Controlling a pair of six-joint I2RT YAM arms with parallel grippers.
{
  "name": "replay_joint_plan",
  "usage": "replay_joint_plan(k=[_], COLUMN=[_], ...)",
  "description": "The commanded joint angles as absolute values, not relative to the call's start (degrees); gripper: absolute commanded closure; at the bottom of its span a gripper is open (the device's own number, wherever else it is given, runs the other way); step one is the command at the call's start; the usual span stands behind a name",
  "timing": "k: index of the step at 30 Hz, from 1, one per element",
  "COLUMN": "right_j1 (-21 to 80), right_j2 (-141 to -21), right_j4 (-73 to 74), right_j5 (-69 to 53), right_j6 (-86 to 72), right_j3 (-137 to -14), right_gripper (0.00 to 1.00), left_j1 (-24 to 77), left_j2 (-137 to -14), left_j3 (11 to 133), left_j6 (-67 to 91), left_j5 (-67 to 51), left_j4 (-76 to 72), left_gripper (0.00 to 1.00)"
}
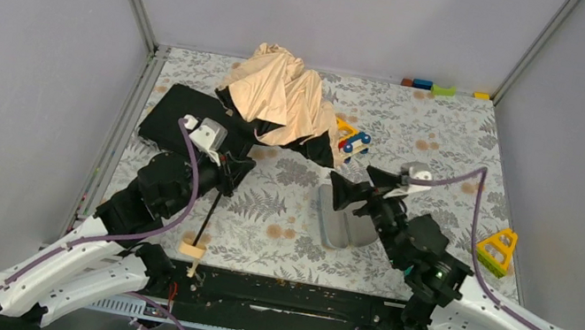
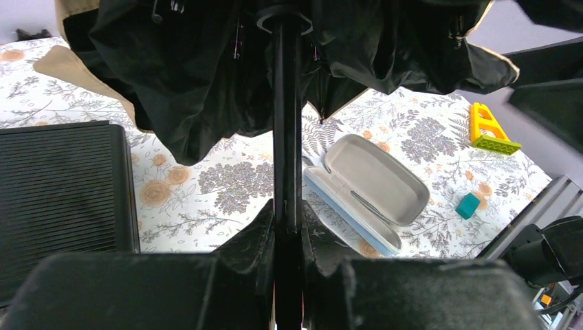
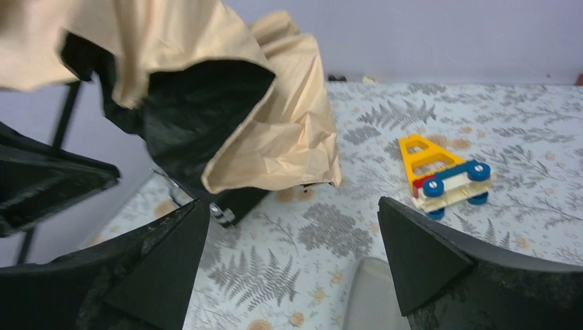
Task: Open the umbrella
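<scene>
Beside the black case [image 1: 181,115], the left gripper [image 2: 287,230] clamps the umbrella [image 1: 278,95].

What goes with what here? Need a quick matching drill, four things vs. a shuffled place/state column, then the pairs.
Things:
1. left hand
2. right hand
3. glasses case
4. wheeled toy

Places/states:
A. lying open on the table
B. shut on the umbrella shaft
C. open, holding nothing
D. beside the edge of the peach canopy

Pairs: 1-B, 2-C, 3-A, 4-D
</scene>
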State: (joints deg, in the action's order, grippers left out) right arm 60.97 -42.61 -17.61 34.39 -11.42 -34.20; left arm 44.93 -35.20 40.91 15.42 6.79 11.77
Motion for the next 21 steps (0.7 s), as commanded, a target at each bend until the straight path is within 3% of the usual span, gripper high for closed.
replay_joint_plan(k=[1,11,17,21], right_j1=[60.9,60.1,51.0,49.5], right_j2=[-35.4,-51.4,-64.2,-71.3], right_j4=[-24.4,-23.6,-26.0,-25.3], right_j5=[31.6,27.2,12.1,8.5], right_j6=[-15.0,-21.8,-39.4,-41.6], right_j3=[-33.5,-50.4,-59.3,-65.2], right_gripper=[0.00,0.00,0.00,0.00], left_j1=[44.6,44.5,44.5,44.5], left_j2=[-33.1,-34.3,-33.6,-33.1], left_j3=[45.0,44.4,44.1,44.5], left_j6=[15.1,14.3,13.5,11.6], left_j5=[9.8,4.0,2.3,2.9], left_j4=[6.0,4.0,3.1,3.7], left_gripper=[1.00,1.00,1.00,1.00])
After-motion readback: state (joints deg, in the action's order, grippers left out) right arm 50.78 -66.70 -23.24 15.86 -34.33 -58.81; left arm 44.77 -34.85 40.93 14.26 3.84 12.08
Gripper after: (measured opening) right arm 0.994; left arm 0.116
